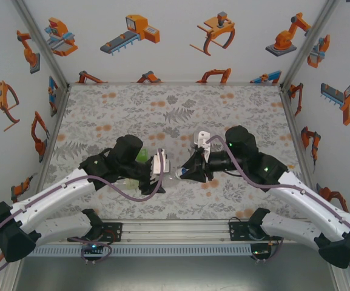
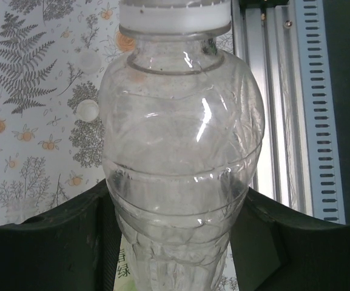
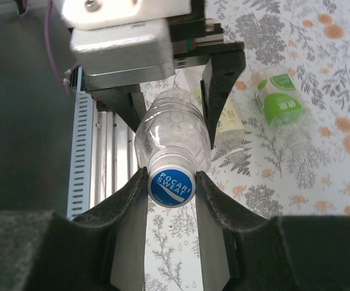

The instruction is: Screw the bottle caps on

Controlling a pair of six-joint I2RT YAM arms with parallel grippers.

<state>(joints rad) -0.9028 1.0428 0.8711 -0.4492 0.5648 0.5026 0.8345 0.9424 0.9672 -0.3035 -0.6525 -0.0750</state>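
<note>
My right gripper (image 3: 172, 195) pinches the cap (image 3: 171, 185) dead ahead, the bottle (image 3: 172, 130) running straight away from it, clamped in my left gripper (image 2: 173, 233)

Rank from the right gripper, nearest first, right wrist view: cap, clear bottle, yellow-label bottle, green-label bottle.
1. cap, inside the right gripper
2. clear bottle, straight behind cap
3. yellow-label bottle, behind, slightly right
4. green-label bottle, far right
</note>
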